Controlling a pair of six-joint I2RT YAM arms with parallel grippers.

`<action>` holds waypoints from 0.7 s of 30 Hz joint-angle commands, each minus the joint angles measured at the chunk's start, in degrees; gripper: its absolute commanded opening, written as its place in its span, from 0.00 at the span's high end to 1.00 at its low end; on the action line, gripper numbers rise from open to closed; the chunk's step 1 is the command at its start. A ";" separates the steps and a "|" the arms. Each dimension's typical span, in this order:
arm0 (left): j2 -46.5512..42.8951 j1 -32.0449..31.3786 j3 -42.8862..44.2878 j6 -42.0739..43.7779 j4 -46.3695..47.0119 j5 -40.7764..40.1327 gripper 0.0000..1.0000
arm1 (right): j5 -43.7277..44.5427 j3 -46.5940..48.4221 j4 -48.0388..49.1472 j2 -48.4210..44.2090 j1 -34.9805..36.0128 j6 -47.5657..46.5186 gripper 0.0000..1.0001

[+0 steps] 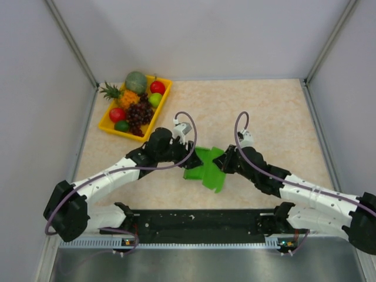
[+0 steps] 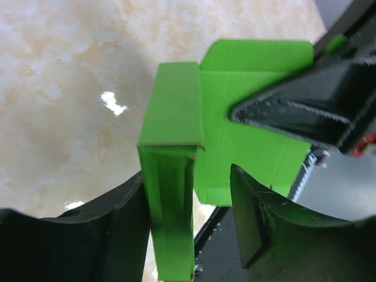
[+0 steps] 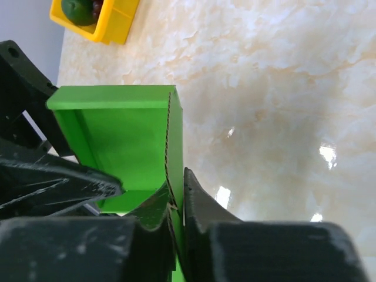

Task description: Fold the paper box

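Note:
The paper box (image 1: 205,171) is a bright green card piece, partly folded, held up above the table between the two arms. My left gripper (image 1: 185,154) is at its left edge and stands open. In the left wrist view one upright folded wall (image 2: 171,194) rises between its jaws, against the left finger (image 2: 114,235) and apart from the right finger (image 2: 264,220). My right gripper (image 1: 223,163) is at the box's right edge. Its jaws are shut on the box's right wall (image 3: 174,147), pinched near the fingertips (image 3: 197,205).
A yellow tray (image 1: 165,94) of toy fruit stands at the back left, and its corner (image 3: 111,26) shows in the right wrist view. A black strip (image 1: 200,220) runs along the near edge between the arm bases. Grey walls enclose the table.

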 commanded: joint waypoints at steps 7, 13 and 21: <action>-12.66 5.00 -4.94 3.66 5.49 16.37 0.33 | -12.32 6.37 -9.82 -4.09 -10.04 -20.09 1.00; -16.88 10.00 -6.16 2.53 -3.75 9.78 0.33 | -19.78 15.79 -23.38 2.06 -12.50 -36.77 1.00; -13.64 20.82 -11.17 -7.04 1.16 8.53 0.41 | -19.90 30.46 -35.52 21.55 -10.40 -55.77 0.96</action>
